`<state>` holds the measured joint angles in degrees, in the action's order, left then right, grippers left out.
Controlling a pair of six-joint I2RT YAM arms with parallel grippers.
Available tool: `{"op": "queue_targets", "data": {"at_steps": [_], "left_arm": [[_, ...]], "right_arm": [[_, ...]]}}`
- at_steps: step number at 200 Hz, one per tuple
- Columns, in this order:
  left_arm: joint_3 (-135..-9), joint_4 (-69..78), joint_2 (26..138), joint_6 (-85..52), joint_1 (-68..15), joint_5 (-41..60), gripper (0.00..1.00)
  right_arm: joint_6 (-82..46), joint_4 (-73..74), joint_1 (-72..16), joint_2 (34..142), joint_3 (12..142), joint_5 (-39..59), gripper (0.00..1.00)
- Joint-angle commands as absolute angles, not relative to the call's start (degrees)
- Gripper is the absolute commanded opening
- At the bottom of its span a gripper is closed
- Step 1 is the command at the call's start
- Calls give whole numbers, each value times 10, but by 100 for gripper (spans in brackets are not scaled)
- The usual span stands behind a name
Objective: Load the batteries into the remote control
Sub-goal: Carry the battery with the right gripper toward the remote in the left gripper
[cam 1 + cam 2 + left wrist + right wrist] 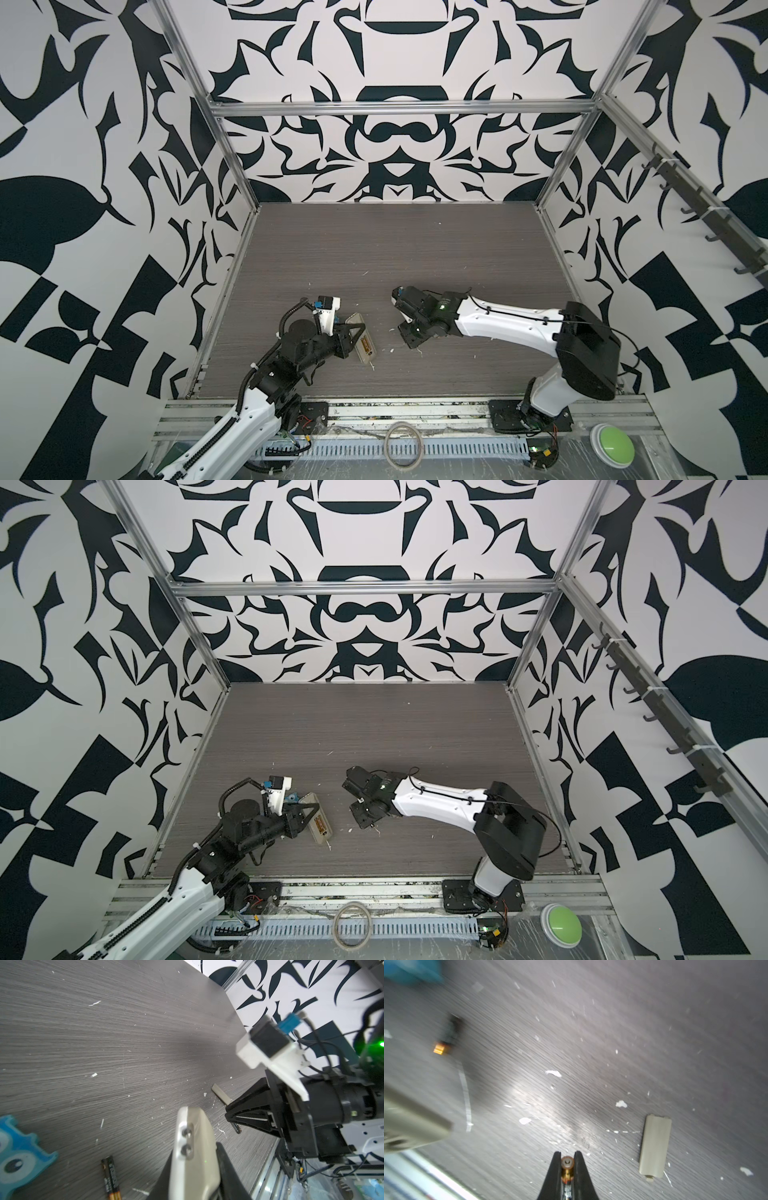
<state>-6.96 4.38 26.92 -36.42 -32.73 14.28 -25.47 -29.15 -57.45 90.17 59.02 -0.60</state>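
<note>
Over grey worktop (374, 249) my right pincer (567, 1156) pinches a battery (567, 1169); the remote control (368, 351), clamped in my left pincer (356, 331), lies toward the front edge, long axis front-to-back.

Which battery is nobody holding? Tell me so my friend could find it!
Look on the grey table for the blue googly-eyed toy. The loose battery lies flat beside it. It is dark with a coppery end, and unlike the other battery in the right gripper, nothing holds it.
</note>
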Motion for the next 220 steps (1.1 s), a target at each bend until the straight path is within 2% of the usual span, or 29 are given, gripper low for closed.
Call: {"op": "queue_targets", "data": {"at_steps": [1,62,128,220], "left_arm": [[-54,63,244,-407,-325,137,0],[-71,16,182,-445,-325,110,0],[-101,13,217,-466,-325,116,0],[-133,-7,225,-475,-325,152,0]], "right_arm": [[-252,-224,-576,858,567,-4,0],[-223,-87,-585,765,500,0,0],[-196,87,-599,691,418,40,0],[-167,276,-620,676,367,119,0]]}}
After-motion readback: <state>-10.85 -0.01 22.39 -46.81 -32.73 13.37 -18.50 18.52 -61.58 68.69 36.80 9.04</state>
